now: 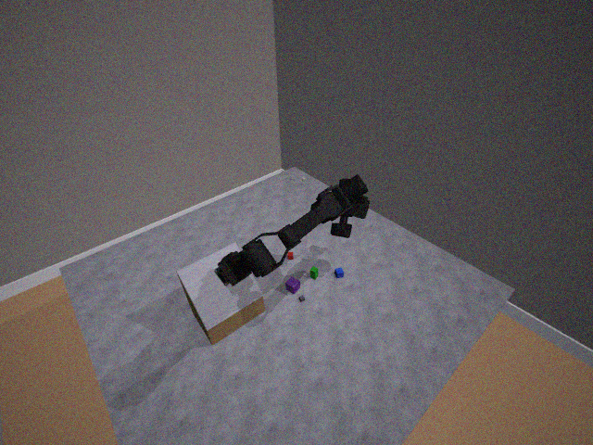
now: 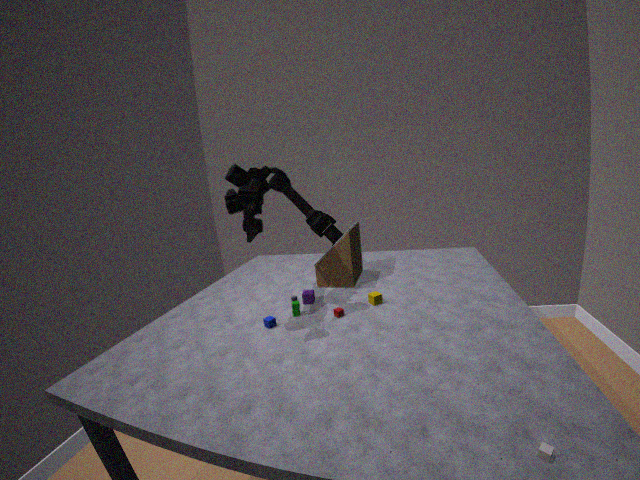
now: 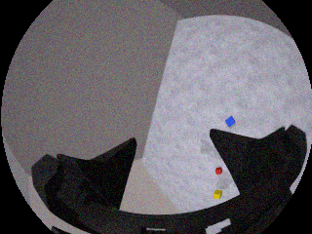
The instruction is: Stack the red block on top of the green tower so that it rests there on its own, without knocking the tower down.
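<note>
The red block (image 2: 338,312) sits on the speckled grey table (image 2: 413,372), just beside the green tower (image 2: 295,307) and between it and the yellow cube (image 2: 375,298). It looks like a small, rigid, matte cube, probably light, best pinched across two opposite flat faces. The tower looks slim and upright, likely easy to tip. High above the tower, the gripper (image 2: 251,227) hangs wide open, holding nothing.

Block (image 2: 338,312) apparently right of tower (image 2: 295,307)
</note>
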Robot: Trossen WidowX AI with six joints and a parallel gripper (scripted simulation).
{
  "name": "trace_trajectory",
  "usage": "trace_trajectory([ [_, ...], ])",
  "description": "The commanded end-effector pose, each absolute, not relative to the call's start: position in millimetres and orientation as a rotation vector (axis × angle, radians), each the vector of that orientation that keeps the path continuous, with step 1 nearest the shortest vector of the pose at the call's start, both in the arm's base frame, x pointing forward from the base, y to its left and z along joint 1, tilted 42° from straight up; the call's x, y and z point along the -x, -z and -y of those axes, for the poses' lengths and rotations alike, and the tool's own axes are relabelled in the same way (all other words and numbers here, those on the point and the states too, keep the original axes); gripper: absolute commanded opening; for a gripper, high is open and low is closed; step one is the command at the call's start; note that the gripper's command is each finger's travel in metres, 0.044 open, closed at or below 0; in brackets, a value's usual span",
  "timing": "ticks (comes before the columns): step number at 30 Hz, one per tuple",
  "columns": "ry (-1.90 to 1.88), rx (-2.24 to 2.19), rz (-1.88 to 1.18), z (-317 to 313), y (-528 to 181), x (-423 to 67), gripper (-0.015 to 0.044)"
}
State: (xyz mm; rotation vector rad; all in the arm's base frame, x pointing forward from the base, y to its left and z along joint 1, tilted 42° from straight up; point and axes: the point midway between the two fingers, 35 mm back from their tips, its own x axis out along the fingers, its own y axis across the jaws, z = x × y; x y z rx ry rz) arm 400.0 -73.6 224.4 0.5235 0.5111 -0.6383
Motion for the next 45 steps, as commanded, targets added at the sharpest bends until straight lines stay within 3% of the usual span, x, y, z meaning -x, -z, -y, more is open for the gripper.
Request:
trace_trajectory([
  [1,0.697,-0.500,-0.627,70.3,-175.1,-405.1,0.0440],
  [13,0.844,-0.389,-0.904,58.2,-54.6,-395.0,0.0440],
  [29,1.059,-0.125,-1.173,48.5,64.6,-338.2,0.0440],
  [34,1.113,-0.031,-1.227,48.6,89.3,-314.2,0.0440],
  [45,1.115,-0.027,-1.229,59.5,102.3,-311.0,0.0440],
])
